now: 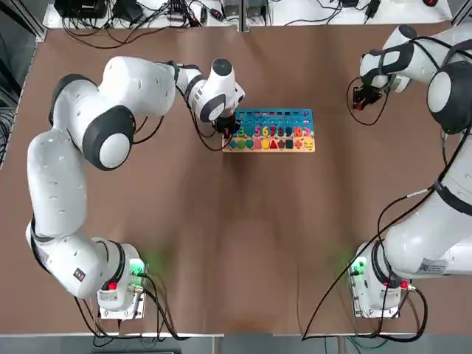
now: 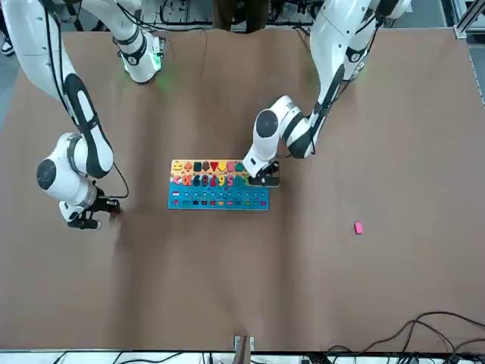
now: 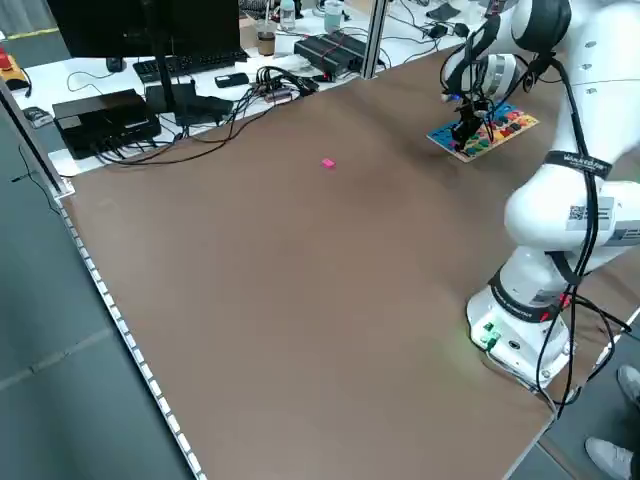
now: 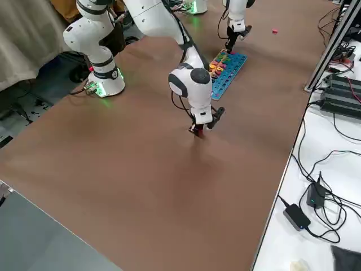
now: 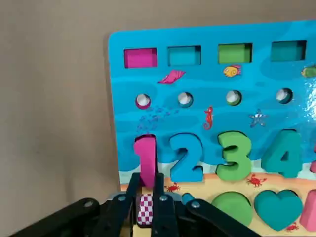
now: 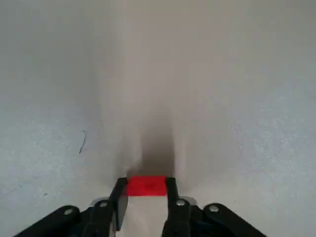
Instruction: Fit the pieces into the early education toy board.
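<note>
The toy board (image 1: 284,118) lies flat at the far middle of the table, its blue part away from the arms. My left gripper (image 1: 226,131) stands over the board's left end, shut on the lower end of the pink number 1 (image 5: 145,158). My right gripper (image 1: 361,102) is down at the table far to the board's right, shut on an orange-red piece (image 6: 146,186). A second pink piece (image 2: 358,227) lies loose on the bare table, far from both grippers.
The board (image 5: 207,81) holds coloured numbers and shapes in its slots. Brown cloth (image 1: 243,236) covers the whole table. Cables and black boxes (image 3: 110,115) lie along the far edge beyond the cloth.
</note>
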